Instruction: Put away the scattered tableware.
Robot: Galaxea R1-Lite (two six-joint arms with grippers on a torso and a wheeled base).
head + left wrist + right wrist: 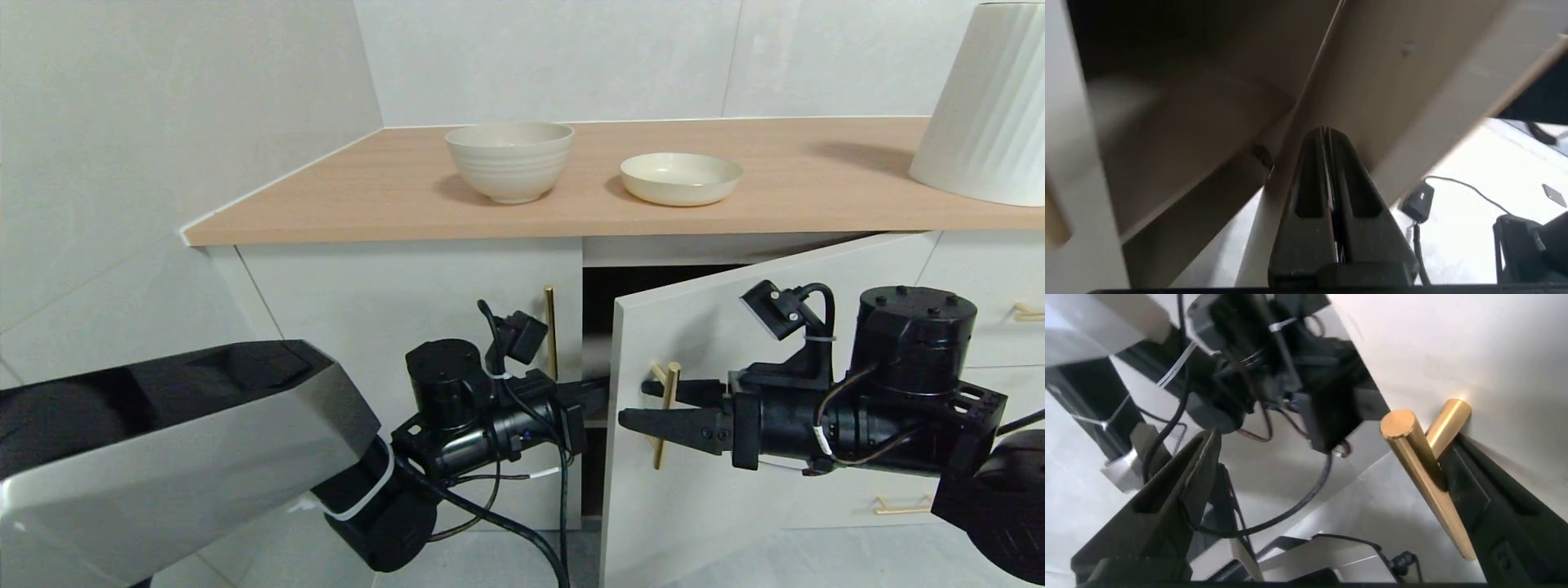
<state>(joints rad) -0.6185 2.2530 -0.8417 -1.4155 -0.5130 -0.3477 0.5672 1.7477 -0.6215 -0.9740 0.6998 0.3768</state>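
A deep ribbed cream bowl [509,161] stands upright on the light wooden table [367,192], towards its back left. Just beside it, apart and not touching, sits a shallow cream dish [680,177]. A white pleated shade [988,106] stands at the table's far right, well apart from both.

Below the table, a white cabinet door [702,490] hangs partly open, with dark space showing behind it. The right gripper [635,405] is level with the door's brass bar handle [667,412]. Its fingers are spread wide, with the handle between them and lying against one finger. The left gripper [1325,135] has its fingers pressed tightly together, holding nothing. Its tip points into the dark gap at the door's free edge.
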